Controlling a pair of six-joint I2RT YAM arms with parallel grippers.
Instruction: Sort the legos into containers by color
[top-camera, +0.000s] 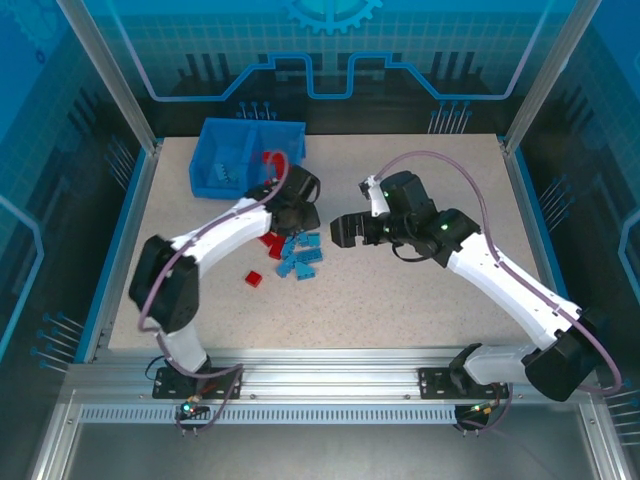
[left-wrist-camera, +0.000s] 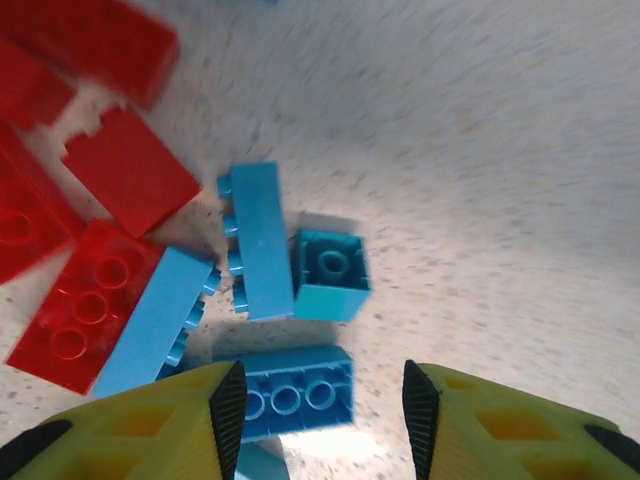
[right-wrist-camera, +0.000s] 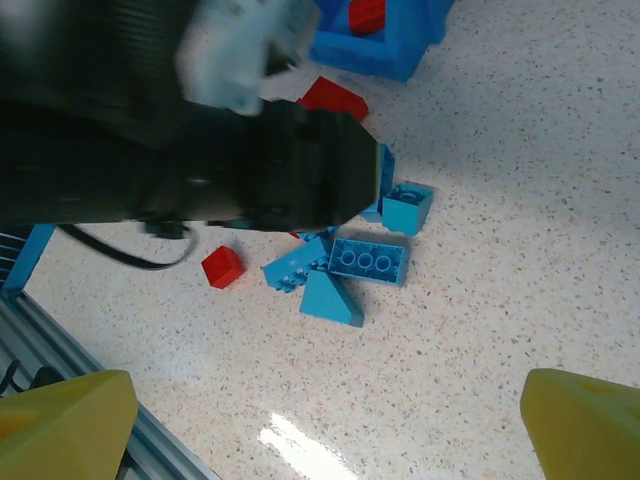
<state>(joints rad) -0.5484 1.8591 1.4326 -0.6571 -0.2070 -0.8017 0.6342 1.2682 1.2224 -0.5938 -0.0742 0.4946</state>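
Red and light blue legos lie in a pile (top-camera: 295, 255) on the table in front of the blue bin (top-camera: 215, 160). My left gripper (left-wrist-camera: 322, 420) hangs open low over the pile, with an upside-down blue brick (left-wrist-camera: 290, 390) lying partly between its yellow fingers (left-wrist-camera: 150, 430). Beyond it lie more blue bricks (left-wrist-camera: 262, 240) and red bricks (left-wrist-camera: 85, 305). My right gripper (top-camera: 340, 232) hovers open to the right of the pile, holding nothing. A red brick (top-camera: 272, 160) sits in the bin's right compartment. One red brick (top-camera: 254, 278) lies alone to the pile's near left.
In the right wrist view the left arm's black wrist (right-wrist-camera: 200, 170) hangs over the pile, with a blue wedge brick (right-wrist-camera: 330, 298) and the lone red brick (right-wrist-camera: 222, 266) below it. Bare speckled table (top-camera: 400, 290) spreads to the right and front. Metal frame posts (top-camera: 110, 80) stand at the back corners.
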